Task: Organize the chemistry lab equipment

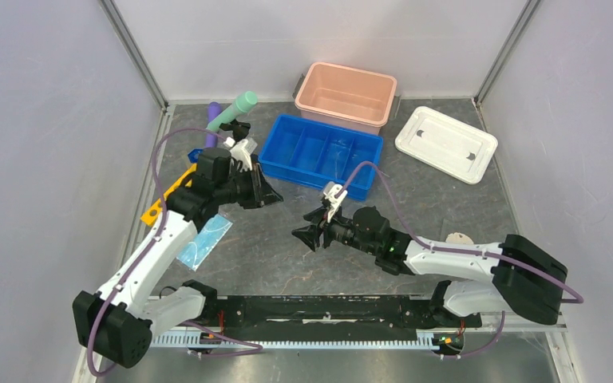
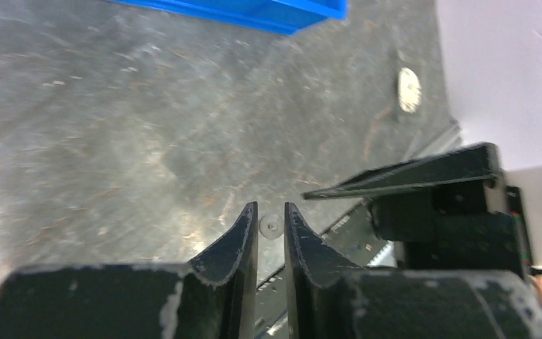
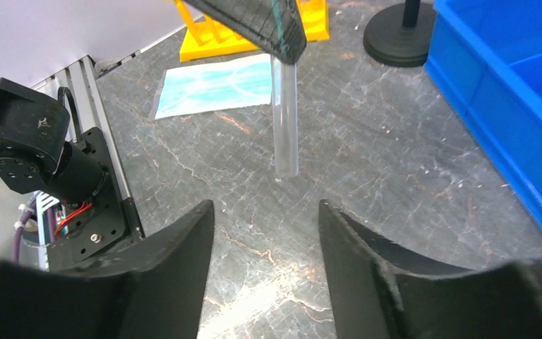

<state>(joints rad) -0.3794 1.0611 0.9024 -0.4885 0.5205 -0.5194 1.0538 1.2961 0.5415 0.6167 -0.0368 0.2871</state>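
Note:
My left gripper (image 1: 270,194) is shut on a clear glass tube (image 3: 285,120), which sticks out past its tip above the table. In the left wrist view the tube's round end (image 2: 271,225) shows between the nearly closed fingertips of that gripper (image 2: 271,206). My right gripper (image 1: 305,236) faces it, a little short of the tube's free end, open and holding nothing (image 3: 265,205). The light-blue mask (image 1: 204,239) lies flat beside the yellow holed rack (image 1: 164,199). Mint-green (image 1: 234,110) and purple (image 1: 212,120) tubes lie at the back left by the black clamp stand (image 3: 399,35).
The blue divided tray (image 1: 322,152) stands just behind the two grippers, with the pink bin (image 1: 346,96) behind it. The white lid (image 1: 445,144) lies at the back right. A small pale disc (image 2: 409,90) rests on the table near the right arm.

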